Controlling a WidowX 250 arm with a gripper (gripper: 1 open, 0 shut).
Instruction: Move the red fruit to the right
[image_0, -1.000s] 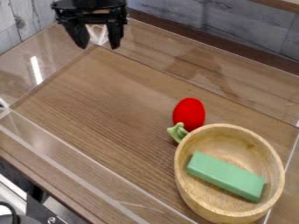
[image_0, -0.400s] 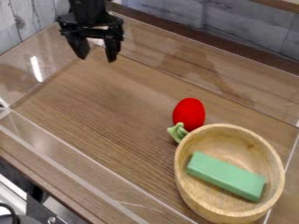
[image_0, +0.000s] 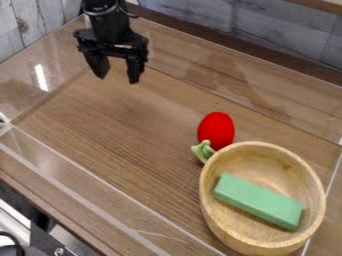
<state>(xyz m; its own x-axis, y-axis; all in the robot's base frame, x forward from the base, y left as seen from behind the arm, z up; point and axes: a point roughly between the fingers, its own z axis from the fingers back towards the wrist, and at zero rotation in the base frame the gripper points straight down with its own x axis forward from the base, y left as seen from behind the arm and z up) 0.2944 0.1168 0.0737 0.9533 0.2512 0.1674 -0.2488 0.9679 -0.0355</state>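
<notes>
The red fruit is a small red egg shape with a pale green leafy cap at its lower left. It lies on the wooden tabletop, touching the rim of the wooden bowl just above that rim. My black gripper hangs at the upper left, well away from the fruit, with its two fingers spread apart and nothing between them.
A flat green rectangular block lies inside the wooden bowl at the lower right. Clear plastic walls border the table on the left and front. A grey plank wall runs along the back.
The gripper has moved down and slightly right, from the back left corner toward the table's middle. It stayed open. The fruit, bowl and block have not moved.
</notes>
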